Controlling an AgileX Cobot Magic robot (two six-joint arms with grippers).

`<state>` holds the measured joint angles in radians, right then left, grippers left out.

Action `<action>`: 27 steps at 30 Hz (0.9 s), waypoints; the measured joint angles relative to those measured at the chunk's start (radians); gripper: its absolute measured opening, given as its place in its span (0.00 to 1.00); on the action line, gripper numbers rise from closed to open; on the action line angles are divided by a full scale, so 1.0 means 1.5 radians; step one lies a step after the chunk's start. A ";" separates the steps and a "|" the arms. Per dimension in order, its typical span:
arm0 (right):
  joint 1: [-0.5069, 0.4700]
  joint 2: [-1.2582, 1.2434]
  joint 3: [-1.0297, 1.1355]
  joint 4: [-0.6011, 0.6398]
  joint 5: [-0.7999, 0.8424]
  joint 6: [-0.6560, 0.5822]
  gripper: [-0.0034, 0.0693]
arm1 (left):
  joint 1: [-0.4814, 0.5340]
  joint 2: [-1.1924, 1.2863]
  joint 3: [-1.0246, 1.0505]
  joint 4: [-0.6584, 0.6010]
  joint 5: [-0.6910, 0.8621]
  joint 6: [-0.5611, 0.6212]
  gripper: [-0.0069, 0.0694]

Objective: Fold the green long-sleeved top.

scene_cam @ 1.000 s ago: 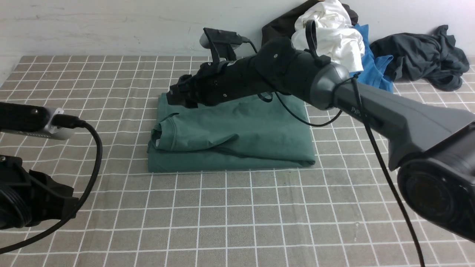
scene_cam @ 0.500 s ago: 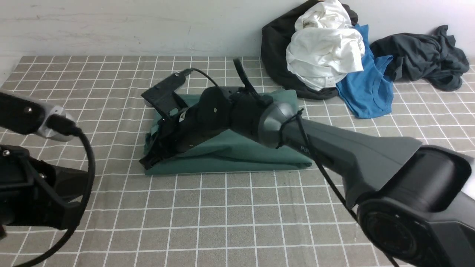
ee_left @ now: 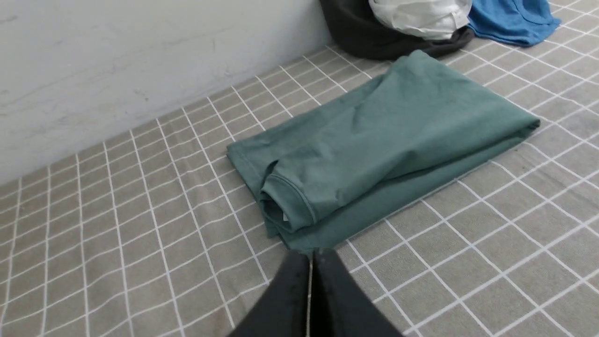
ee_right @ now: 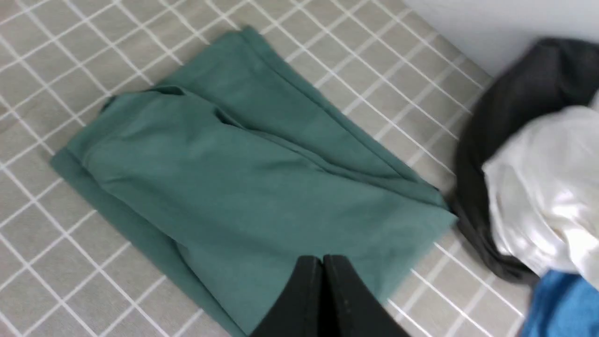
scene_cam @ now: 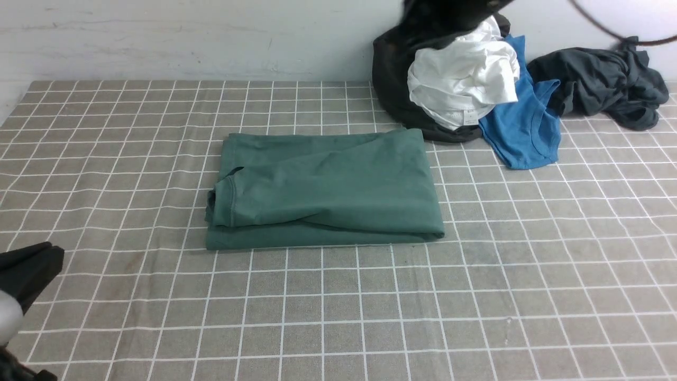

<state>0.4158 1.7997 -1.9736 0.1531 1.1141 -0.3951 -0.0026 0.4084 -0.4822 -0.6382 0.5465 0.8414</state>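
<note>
One garment, the green long-sleeved top [scene_cam: 325, 190], is laid folded into a rough rectangle on the checked tablecloth [scene_cam: 338, 317], about midway across the table and nearer its far edge than its near edge. Its collar opening is turned toward the table's left side, and a rounded fold runs along the side facing the near edge. The left gripper [ee_left: 310, 262] is seen in the left wrist view with its two dark fingers pressed together and nothing between them, held above the cloth well to the left of the top. The right gripper [ee_right: 323, 264] is shown in the right wrist view likewise closed and empty, hanging over the top's right-hand part without visibly touching it. In the front view a dark piece of the left arm [scene_cam: 26, 270] is seen at the left edge and the dark right gripper at the upper edge. At the table's far right corner a heap is formed by a black garment [scene_cam: 394, 79], a white garment [scene_cam: 460, 84], a blue shirt [scene_cam: 523, 132] and a dark grey garment [scene_cam: 603, 84], the black one lying just beside the top's far right corner.
</note>
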 joint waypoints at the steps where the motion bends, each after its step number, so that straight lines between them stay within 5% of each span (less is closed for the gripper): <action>1: -0.012 -0.023 0.023 -0.003 0.001 0.011 0.03 | 0.000 -0.005 0.002 0.000 0.001 0.000 0.08; 7: -0.055 -0.174 0.206 -0.035 -0.038 0.078 0.03 | 0.000 -0.016 0.003 -0.002 0.021 0.002 0.08; 20: -0.056 -0.672 0.888 -0.065 -0.577 0.140 0.03 | 0.000 -0.018 0.003 -0.068 0.039 -0.001 0.08; 27: -0.056 -0.835 1.159 -0.065 -0.701 0.138 0.03 | 0.000 -0.018 0.003 -0.074 0.039 -0.001 0.08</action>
<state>0.3324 0.5473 -0.2350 0.0563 0.0619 -0.1883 -0.0026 0.3818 -0.4773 -0.7488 0.6044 0.8394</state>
